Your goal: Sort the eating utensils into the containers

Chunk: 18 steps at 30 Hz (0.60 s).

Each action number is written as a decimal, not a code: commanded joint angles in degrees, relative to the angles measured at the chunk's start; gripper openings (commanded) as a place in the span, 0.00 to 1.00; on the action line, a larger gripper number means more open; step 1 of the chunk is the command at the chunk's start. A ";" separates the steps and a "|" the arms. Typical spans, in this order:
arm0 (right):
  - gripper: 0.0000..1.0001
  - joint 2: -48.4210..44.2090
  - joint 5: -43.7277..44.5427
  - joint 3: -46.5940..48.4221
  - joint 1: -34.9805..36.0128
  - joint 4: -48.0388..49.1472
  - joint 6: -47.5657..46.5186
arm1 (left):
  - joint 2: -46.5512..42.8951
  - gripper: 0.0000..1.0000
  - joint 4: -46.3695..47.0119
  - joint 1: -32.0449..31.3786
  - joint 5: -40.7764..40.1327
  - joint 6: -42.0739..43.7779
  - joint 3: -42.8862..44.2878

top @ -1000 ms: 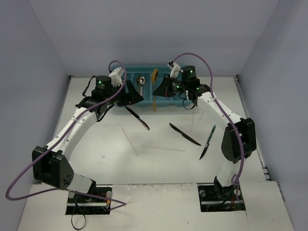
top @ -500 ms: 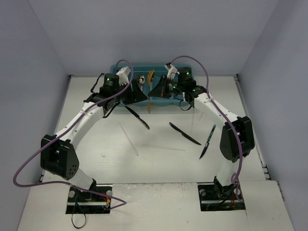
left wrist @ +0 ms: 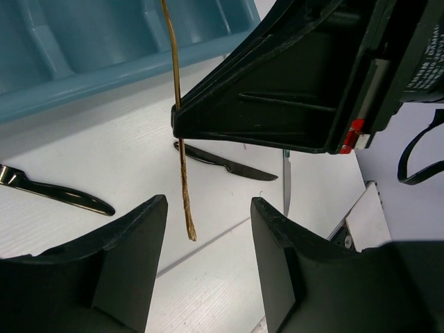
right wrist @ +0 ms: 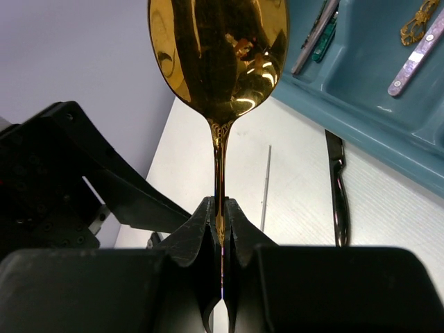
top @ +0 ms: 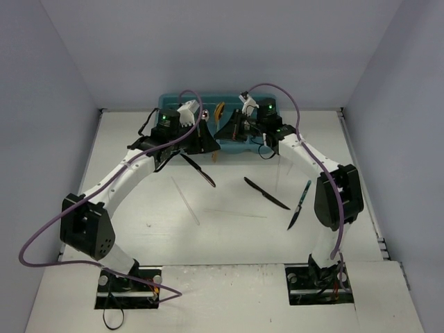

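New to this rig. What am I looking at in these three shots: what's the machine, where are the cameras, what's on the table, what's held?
Two robot arms are bolted at the near table edge. The overhead picture looks down from behind them; the other two come from a camera on each wrist. The right end effector is shut on the handle of a gold spoon, by the teal tray, which holds a few pieces. The left end effector is open and empty, close beside it. On the white table lie black knives, one teal-handled knife and thin pale sticks.
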 commanded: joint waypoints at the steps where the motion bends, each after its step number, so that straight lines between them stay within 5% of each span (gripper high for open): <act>1: 0.00 -2.74 -3.01 2.64 -0.30 6.82 1.77 | 0.43 0.48 1.52 -0.49 -0.43 2.28 1.45; 6: 0.00 -3.48 -3.71 1.58 -0.30 7.51 2.50 | 1.54 0.44 0.75 -0.49 -0.85 3.20 2.37; 13: 0.03 -3.36 -4.84 1.52 -0.30 8.52 3.19 | 1.75 0.03 0.42 -0.49 -1.50 4.60 3.24; 17: 0.57 -3.12 -6.12 1.99 -1.35 8.82 2.93 | 1.84 0.00 0.01 -0.31 -2.55 5.52 4.68; 18: 0.60 -3.25 -6.73 2.25 -1.87 8.78 2.49 | 2.40 0.00 -0.16 0.08 -2.73 6.08 5.78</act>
